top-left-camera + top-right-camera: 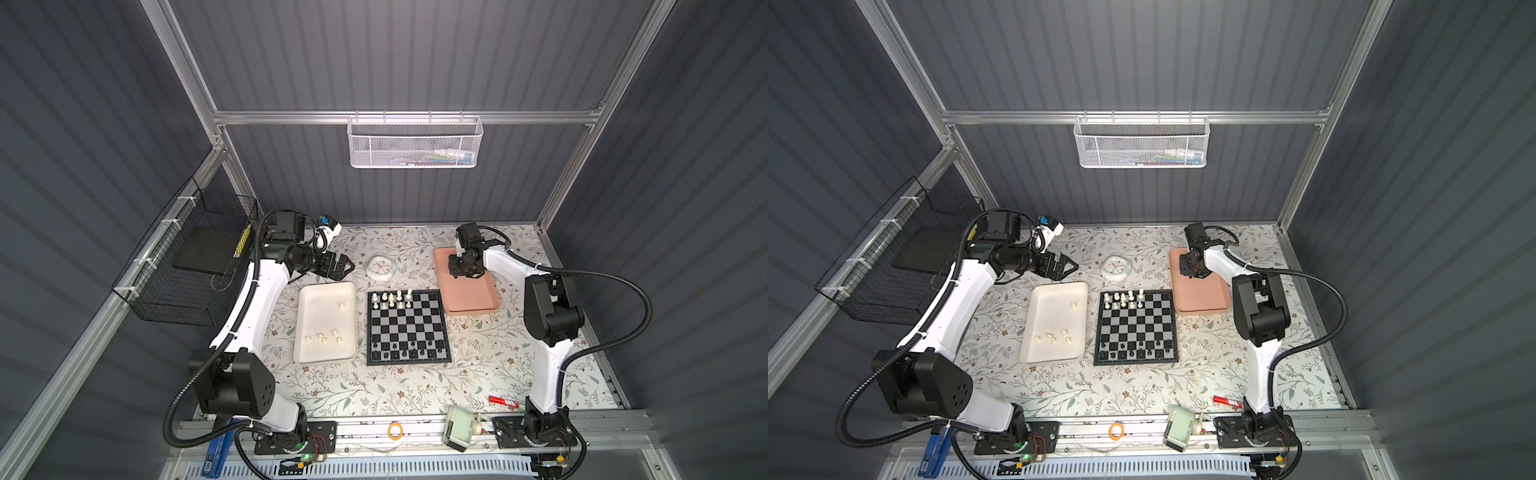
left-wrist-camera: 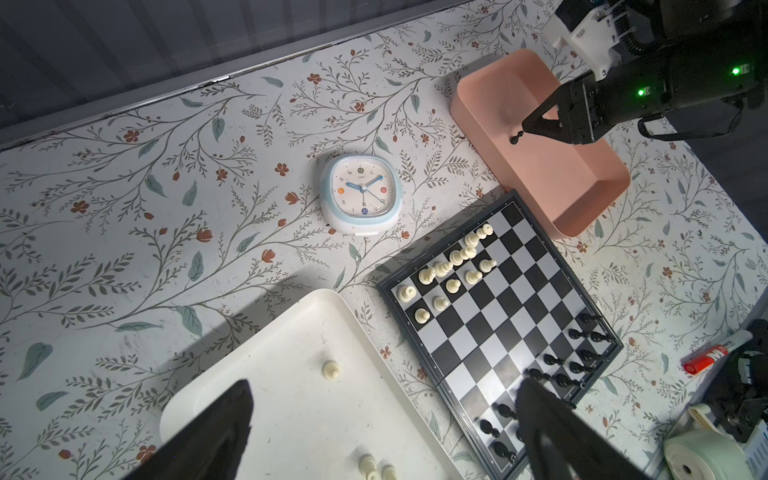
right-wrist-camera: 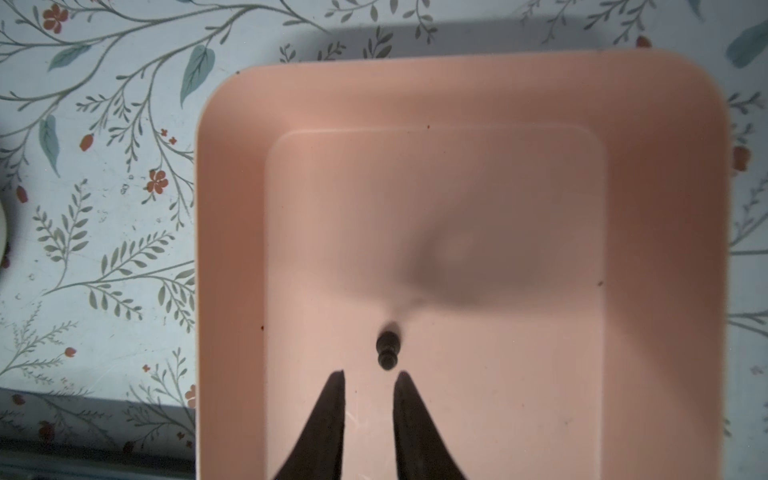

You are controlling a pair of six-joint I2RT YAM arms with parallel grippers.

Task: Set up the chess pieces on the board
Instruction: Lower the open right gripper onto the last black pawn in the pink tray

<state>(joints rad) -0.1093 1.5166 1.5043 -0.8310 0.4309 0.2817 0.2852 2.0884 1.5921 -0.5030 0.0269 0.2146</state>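
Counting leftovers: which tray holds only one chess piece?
The pink tray: one black piece sits just ahead of the right gripper; the white tray holds several.

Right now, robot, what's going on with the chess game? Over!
Right gripper open a little, fingers just short of the last black pawn in the pink tray. Left gripper wide open, empty. Board mostly set. Nothing in the way.

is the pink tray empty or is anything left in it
Not empty: one black piece stands on the pink tray floor, just ahead of the right gripper.
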